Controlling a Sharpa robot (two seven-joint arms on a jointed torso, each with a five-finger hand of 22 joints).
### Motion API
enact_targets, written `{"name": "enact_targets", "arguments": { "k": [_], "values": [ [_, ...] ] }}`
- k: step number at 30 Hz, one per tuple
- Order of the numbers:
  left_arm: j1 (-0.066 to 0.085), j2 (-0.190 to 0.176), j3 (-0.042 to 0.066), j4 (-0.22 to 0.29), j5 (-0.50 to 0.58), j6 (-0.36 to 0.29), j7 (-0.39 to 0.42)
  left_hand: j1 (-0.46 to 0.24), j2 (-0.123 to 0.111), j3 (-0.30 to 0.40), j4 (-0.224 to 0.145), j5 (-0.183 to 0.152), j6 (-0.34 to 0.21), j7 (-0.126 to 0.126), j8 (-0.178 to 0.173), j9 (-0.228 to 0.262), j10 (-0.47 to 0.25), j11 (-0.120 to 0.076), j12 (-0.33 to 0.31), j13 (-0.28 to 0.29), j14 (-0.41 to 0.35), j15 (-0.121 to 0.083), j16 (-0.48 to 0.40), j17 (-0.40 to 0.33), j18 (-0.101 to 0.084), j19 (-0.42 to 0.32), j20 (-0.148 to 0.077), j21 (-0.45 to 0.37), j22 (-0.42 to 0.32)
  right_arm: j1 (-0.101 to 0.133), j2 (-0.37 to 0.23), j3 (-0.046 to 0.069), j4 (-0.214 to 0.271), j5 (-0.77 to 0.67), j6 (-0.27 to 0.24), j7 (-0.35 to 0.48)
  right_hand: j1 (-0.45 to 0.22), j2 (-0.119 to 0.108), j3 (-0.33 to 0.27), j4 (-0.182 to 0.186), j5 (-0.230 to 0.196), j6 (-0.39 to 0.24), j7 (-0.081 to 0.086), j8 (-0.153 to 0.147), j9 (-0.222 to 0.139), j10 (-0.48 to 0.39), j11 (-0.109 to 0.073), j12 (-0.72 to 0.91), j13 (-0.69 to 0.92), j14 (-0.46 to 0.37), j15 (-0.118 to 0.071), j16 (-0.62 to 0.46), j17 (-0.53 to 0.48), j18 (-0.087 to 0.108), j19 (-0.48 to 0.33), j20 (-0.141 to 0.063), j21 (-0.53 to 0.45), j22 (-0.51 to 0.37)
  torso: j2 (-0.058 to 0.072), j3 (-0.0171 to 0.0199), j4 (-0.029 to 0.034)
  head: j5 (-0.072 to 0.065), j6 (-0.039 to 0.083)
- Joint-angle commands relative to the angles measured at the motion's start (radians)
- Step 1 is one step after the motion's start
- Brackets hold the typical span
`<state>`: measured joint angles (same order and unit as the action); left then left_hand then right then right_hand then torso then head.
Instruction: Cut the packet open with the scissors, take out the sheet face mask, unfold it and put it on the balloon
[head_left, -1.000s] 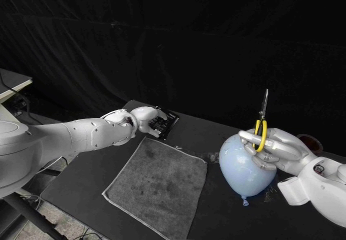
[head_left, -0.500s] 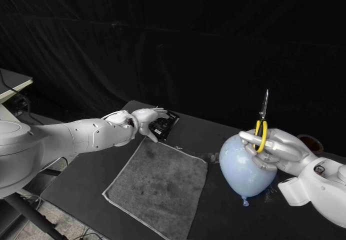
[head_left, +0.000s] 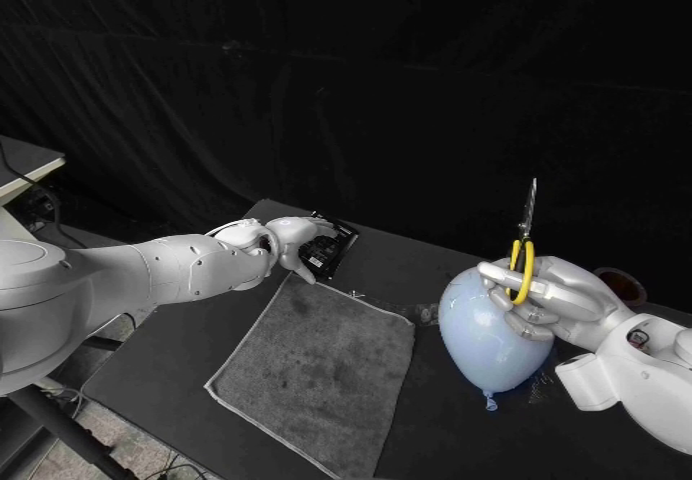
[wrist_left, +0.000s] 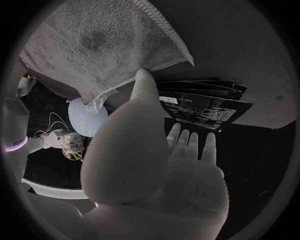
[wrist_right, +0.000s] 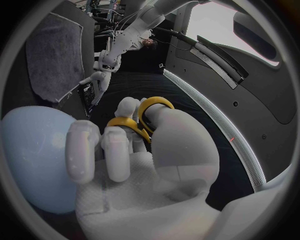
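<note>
1. Packet: black and uncut, it is lying flat on the desk at centre-left of the head view, just past the far corner of a grey towel. In the left wrist view, more packets may be stacked beneath it.
2. Left hand: it is reaching over the packet. Its fingers are lying straight and spread, over the packet, with the thumb tip down at its near edge, so they are grasping nothing.
3. Right hand: at the right of the frame, it is clenching the yellow handles of the scissors, which are pointing upward with the blades closed.
4. Balloon: pale blue, it is resting at lower right, right beside the right hand, with its knot toward the frame's bottom.
5. Step in hand, as judged: the left hand is picking up the packet, and cutting is not yet begun.
6. Next move, as judged: the left fingers are needing to close on one packet alone and lift it toward the scissors, leaving an edge exposed for the blades.
</note>
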<state>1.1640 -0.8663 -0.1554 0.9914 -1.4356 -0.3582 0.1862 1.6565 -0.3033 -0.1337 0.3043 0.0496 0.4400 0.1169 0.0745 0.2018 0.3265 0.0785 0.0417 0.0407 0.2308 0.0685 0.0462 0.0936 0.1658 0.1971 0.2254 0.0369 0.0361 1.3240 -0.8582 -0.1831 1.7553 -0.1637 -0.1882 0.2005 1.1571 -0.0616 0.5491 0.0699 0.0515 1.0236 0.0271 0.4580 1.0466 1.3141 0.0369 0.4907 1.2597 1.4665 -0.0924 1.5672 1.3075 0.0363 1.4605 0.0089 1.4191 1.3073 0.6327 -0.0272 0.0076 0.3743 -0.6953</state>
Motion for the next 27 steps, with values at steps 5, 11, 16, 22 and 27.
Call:
{"name": "enact_targets", "arguments": {
  "k": [5,11,16,22,27],
  "values": [
    [-0.002,0.004,-0.002,-0.007,-0.03,0.054,-0.061,0.03,0.014,0.082,-0.004,0.005,0.055,0.02,0.021,0.019,0.057,0.021,0.008,0.003,0.044,0.015,0.015,0.013,0.015,0.028,0.003,0.014,0.006,-0.001,0.001,0.001,0.0,-0.013,0.009,0.009,0.025,0.014,0.015,-0.008,-0.001,-0.001,-0.008,-0.005,0.001,0.257,-0.086,1.08,0.311,0.104,-0.009,0.004,0.263,-0.002,0.034,0.003,-0.002,0.209,0.0,-0.0003,0.0003,0.002,-0.003],
    [-0.002,0.007,-0.002,-0.009,-0.032,0.067,-0.078,0.029,0.028,0.123,-0.004,0.004,0.077,0.028,0.03,0.026,0.088,0.029,0.008,0.004,0.067,0.021,0.02,0.019,0.016,0.04,0.002,0.02,0.009,-0.002,0.001,0.001,0.0,-0.014,0.009,0.009,0.025,0.014,0.015,-0.008,-0.001,-0.001,-0.008,-0.005,0.001,0.257,-0.086,1.08,0.311,0.104,-0.009,0.004,0.263,-0.002,0.034,0.003,-0.002,0.209,0.0,-0.0002,-0.0003,0.002,-0.004],
    [-0.002,0.007,-0.001,-0.007,-0.042,0.08,-0.115,0.034,0.037,0.189,-0.005,0.003,0.083,0.034,0.033,0.028,0.099,0.035,0.004,0.004,0.088,0.027,0.025,0.025,0.016,0.051,0.002,0.025,0.011,-0.002,0.001,0.001,0.0,-0.015,0.008,0.009,0.025,0.014,0.017,-0.009,-0.001,0.001,-0.008,-0.006,0.001,0.257,-0.086,1.08,0.311,0.104,-0.01,0.004,0.263,-0.002,0.034,0.003,-0.001,0.209,0.0,-0.0001,0.0,0.0,-0.006],
    [-0.002,0.006,0.0,-0.003,-0.05,0.093,-0.142,0.044,0.049,0.237,-0.006,0.002,0.109,0.033,0.043,0.036,0.127,0.035,0.006,0.006,0.109,0.027,0.029,0.03,0.016,0.058,0.001,0.03,0.012,-0.002,0.0,0.001,0.001,-0.017,0.008,0.009,0.024,0.014,0.017,-0.01,-0.001,0.002,-0.008,-0.006,0.001,0.257,-0.086,1.08,0.311,0.104,-0.01,0.004,0.263,-0.002,0.034,0.003,-0.002,0.209,0.0,0.0003,0.0008,-0.002,-0.007],
    [-0.002,0.005,0.001,0.0,-0.053,0.097,-0.145,0.05,0.07,0.282,-0.007,0.001,0.144,0.031,0.055,0.047,0.166,0.034,0.008,0.008,0.154,0.027,0.041,0.042,0.017,0.076,0.0,0.038,0.015,-0.002,0.0,0.001,0.001,-0.018,0.007,0.009,0.024,0.014,0.017,-0.01,-0.001,0.002,-0.008,-0.006,0.001,0.257,-0.086,1.08,0.311,0.104,-0.01,0.004,0.263,-0.002,0.034,0.003,-0.002,0.209,0.0,-0.0004,0.0004,-0.001,-0.007]
  ]
}}
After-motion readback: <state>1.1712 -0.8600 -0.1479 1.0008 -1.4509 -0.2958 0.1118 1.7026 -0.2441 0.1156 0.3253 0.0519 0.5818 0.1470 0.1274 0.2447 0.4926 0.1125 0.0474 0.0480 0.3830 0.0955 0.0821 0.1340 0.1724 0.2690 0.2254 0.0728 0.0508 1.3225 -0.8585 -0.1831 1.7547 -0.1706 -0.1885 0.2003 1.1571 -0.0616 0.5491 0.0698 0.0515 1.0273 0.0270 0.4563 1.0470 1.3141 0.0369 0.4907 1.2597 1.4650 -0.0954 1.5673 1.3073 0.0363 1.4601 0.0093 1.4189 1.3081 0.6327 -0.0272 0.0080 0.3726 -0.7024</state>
